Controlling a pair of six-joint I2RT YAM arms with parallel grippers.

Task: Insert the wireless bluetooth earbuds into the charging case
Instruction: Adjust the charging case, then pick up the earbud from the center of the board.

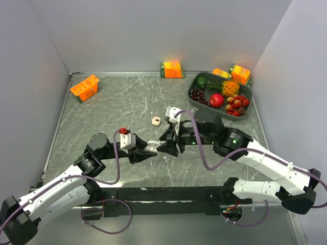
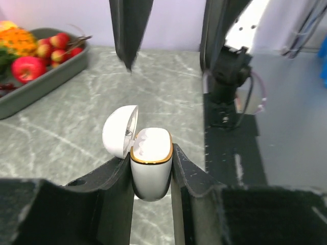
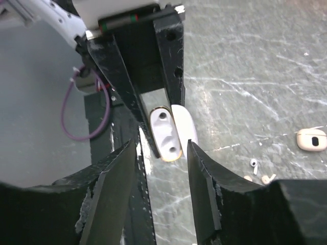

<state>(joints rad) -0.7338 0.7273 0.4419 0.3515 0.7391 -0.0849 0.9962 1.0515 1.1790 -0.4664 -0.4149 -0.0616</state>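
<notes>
Open charging case (image 2: pixel 150 163) was held mid-frame, pinched tight by left gripper (image 2: pixel 152 176). Right gripper (image 3: pixel 161 149) was spread, empty. Earbuds (image 3: pixel 265 178) were seen loose on table (image 3: pixel 255 76), lower right. They were judged tiny, light and slick, best pinched by the stem.

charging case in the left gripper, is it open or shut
Open. The charging case gripped by the left gripper has its lid swung back sideways, exposing the gold-rimmed earbud wells.

Case (image 2: pixel 150 166) between left fingers (image 2: pixel 110 191) — right fingers (image 3: pixel 120 184) close by; earbuds (image 3: pixel 265 178) on table (image 3: pixel 255 76) nearby.
</notes>
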